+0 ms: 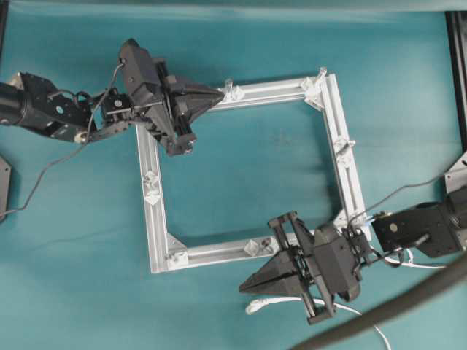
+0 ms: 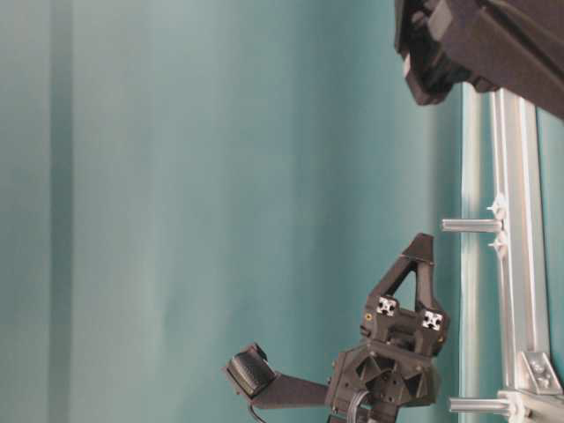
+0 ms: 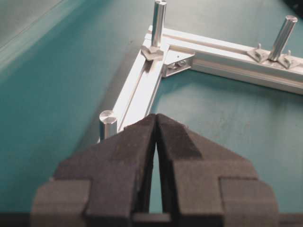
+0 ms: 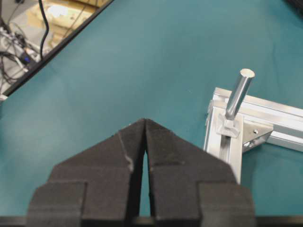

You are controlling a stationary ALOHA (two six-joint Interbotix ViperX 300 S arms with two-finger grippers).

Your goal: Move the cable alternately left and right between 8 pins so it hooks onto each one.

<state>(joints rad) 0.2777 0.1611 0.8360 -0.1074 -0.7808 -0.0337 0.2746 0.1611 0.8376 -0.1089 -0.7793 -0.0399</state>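
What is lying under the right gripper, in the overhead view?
Under the right gripper, the white cable lies on the teal table: its plug end shows, then the gripper body covers the run. The gripper is shut, holding nothing.

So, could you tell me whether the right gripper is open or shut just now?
Shut and empty. In the right wrist view the right gripper has its fingers pressed together at the tips, nothing between them; in the overhead view the cable lies on the table under it.
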